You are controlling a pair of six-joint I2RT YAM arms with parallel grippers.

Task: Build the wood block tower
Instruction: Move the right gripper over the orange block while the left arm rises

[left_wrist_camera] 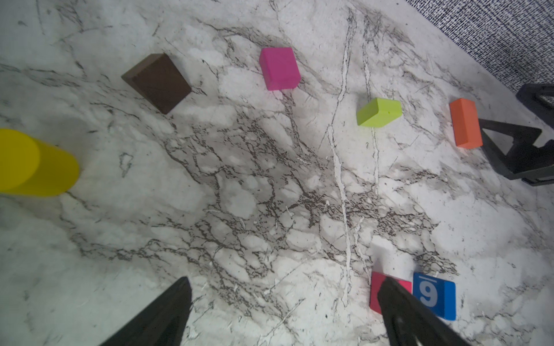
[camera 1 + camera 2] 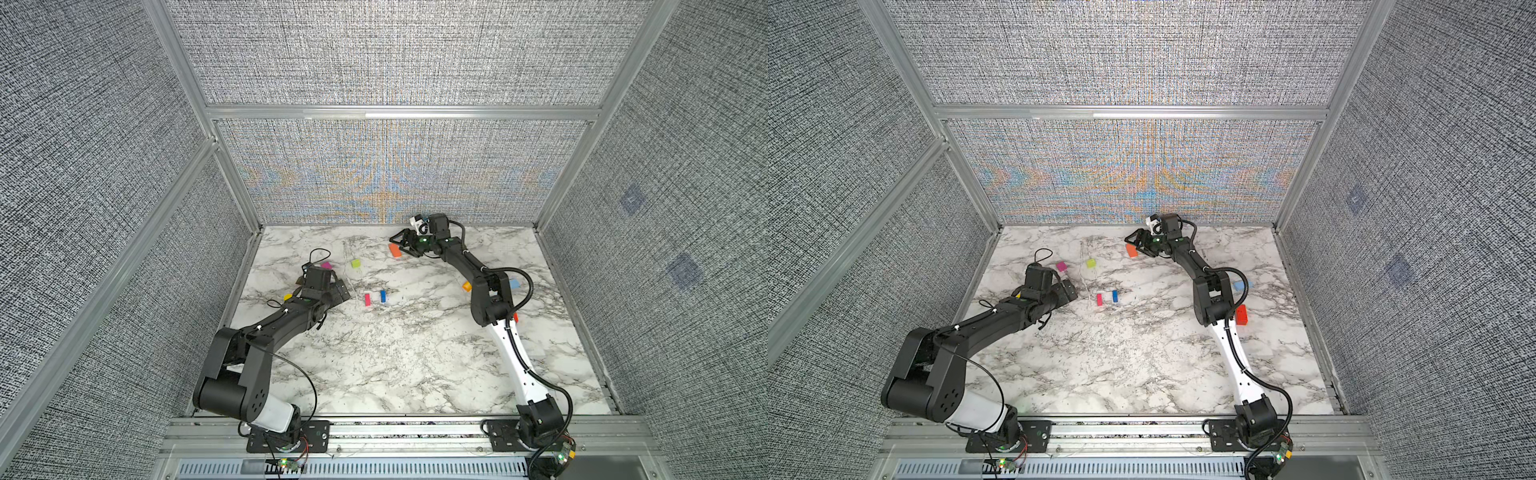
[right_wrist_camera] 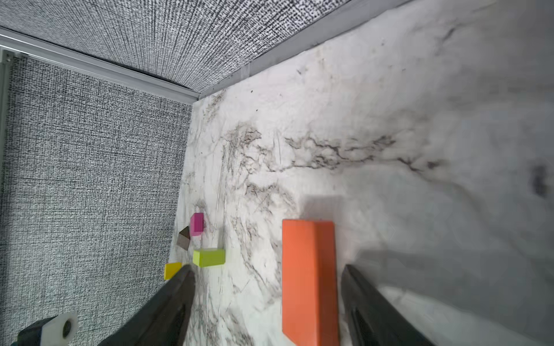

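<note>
Right claw [image 2: 400,246] is out at the far edge of the marble table [image 2: 395,353], low over the orange brick [image 2: 395,250]. From my right wrist camera it is released. Its two fingers [image 3: 180,287] straddle the brick, which lies flat on the marble, closer to one finger than the other. A sliver of table shows on either side, so I read no contact.

Left claw [image 1: 286,281] is spread wide with nothing between its fingers, hanging over bare marble on the left side.

A pink-red block [image 2: 367,299] and a blue numbered block [image 2: 382,296] sit just beside each other near the table's middle. The white numeral is a six or a nine; I can't say which. In both top views this pair is near the left claw but apart from it.

Every block I can see lies on the marble by itself.
- Far left: magenta block [image 2: 326,265], with the lime block [image 2: 355,263] between it and the orange brick.
- By the left arm [image 2: 291,320]: brown block [image 1: 156,82] and a yellow piece [image 1: 36,163], which looks rounded from the left wrist camera. Both are mostly hidden from above.
- Right side: small orange cube [image 2: 466,286] and light blue block [image 2: 514,284], one on each side of the right arm [image 2: 490,299] at its elbow.
- Red brick [image 2: 1241,314] just beside that arm, nearer my end.
</note>
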